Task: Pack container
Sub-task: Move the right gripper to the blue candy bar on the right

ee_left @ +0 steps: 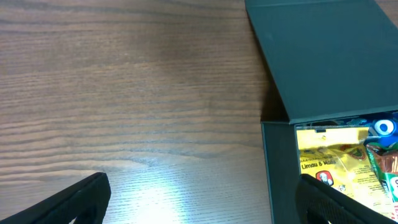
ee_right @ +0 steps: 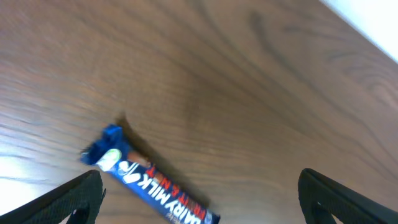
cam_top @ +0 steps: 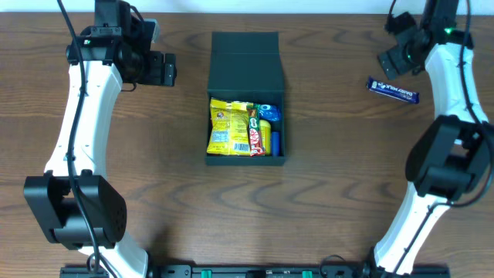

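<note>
Overhead: dark teal-black rectangular cardboard container [cam_top: 245, 58] sits mid-bench on the brown wood-grain bench [cam_top: 154, 170], flap lid laid back flat and open. Inside it are a yellow crinkled snack packet [cam_top: 230, 127], a red wrapped bar [cam_top: 254, 137] touching it, and green and blue items packed along the right wall. A blue foil Dairy Milk chocolate bar [cam_top: 394, 91] lies flat on the bench, well right of the container. Left claw [cam_top: 168, 69] is spread wide, holding nothing, left of the lid. Right claw [cam_top: 390, 60] is spread wide and empty, hanging just above the blue bar. Right wrist view: bar [ee_right: 155, 190] lies diagonal, nearer one finger [ee_right: 74, 199], not touching it.
</note>
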Available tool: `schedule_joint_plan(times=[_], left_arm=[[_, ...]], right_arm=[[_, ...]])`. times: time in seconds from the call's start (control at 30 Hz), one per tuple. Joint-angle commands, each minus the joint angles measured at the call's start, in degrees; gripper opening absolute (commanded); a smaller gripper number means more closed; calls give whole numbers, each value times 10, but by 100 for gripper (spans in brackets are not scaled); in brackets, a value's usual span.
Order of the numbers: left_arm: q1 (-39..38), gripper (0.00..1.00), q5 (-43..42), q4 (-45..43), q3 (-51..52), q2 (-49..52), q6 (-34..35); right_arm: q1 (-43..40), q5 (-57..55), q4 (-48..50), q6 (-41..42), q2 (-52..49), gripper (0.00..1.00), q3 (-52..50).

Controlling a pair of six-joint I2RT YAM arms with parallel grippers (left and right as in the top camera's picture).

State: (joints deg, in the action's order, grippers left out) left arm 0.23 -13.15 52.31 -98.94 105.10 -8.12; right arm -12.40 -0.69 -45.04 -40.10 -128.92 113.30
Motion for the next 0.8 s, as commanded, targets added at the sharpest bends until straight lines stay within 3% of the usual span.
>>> schedule_joint_plan(times=[0.0,0.53,0.63,0.77], left_arm=[[1,95,-4,2,-14,-15,23],[1,95,-4,2,-14,-15,71],[1,95,-4,2,-14,-15,77],[1,95,-4,1,-14,-15,82]], right_arm=[[-9,12,8,-70,-45,98,3],[-20,70,1,-87,-104,94,3],[-20,70,-6,-65,-100,91,3],[-18,105,-13,-23,-71,95,3]])
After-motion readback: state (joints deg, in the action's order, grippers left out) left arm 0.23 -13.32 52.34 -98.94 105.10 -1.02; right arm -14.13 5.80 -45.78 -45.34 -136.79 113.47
